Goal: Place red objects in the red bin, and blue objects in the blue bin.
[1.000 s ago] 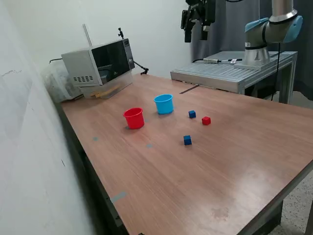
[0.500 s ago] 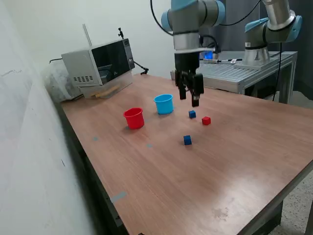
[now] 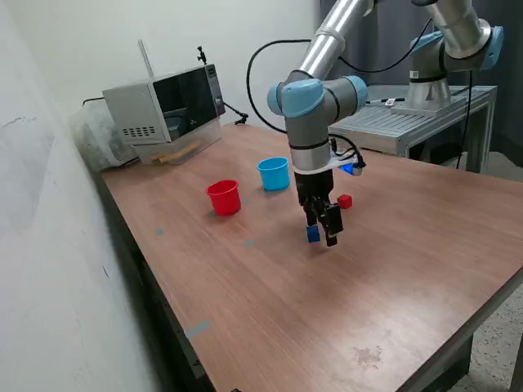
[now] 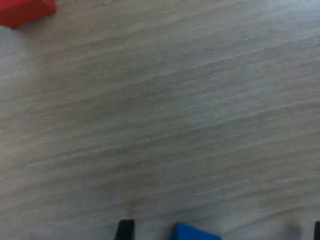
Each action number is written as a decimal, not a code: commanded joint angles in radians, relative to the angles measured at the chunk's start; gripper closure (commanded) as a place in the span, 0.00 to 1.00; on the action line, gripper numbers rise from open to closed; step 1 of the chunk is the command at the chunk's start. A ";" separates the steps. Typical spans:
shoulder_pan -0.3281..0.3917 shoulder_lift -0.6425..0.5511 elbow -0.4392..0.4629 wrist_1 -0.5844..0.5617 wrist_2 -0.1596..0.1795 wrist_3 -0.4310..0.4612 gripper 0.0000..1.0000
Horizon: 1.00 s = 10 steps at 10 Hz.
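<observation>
Microwave sits far back on the exterior view's left, on the wooden table, out of the way of the task. Moving right we see the red cup and just past it the light blue cup, both upright, mouths up and near each other, so a cube can drop straight into either.

Next comes the gripper, lowered to the tabletop over a dark blue cube. We judge it is lined up this low to straddle that cube for a pick. The wrist view shows the blue cube between 2 dark fingertips with clear gaps on each side, so the jaws are spread and hold nothing yet.

Right of the gripper, 1 red cube rests on the table, partly behind the arm; the wrist view catches a red cube at its edge. We can't spot the other blue cube now, perhaps hidden by the arm.
</observation>
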 commanded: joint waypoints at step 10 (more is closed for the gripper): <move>-0.014 -0.008 -0.019 0.006 -0.016 0.008 1.00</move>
